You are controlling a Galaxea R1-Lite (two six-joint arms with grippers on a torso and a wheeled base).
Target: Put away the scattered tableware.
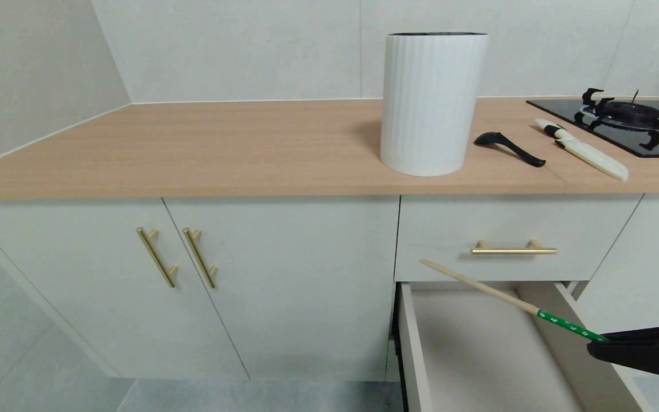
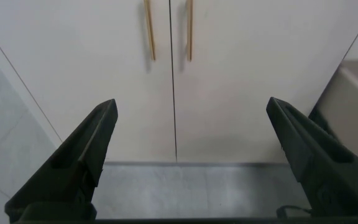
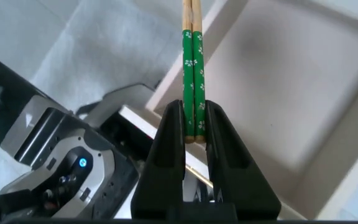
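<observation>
Squeezing chopsticks (image 1: 512, 300) tight in right gripper (image 3: 194, 121) over the drawer (image 1: 415, 343). Could miss and hit floor (image 1: 249, 397) if dropped early.

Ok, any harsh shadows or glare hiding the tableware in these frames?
Head view: even light, only a soft shadow beside the white canister; black spoon and knife plainly lit. Right wrist view: no glare on the chopsticks in the right gripper.
</observation>
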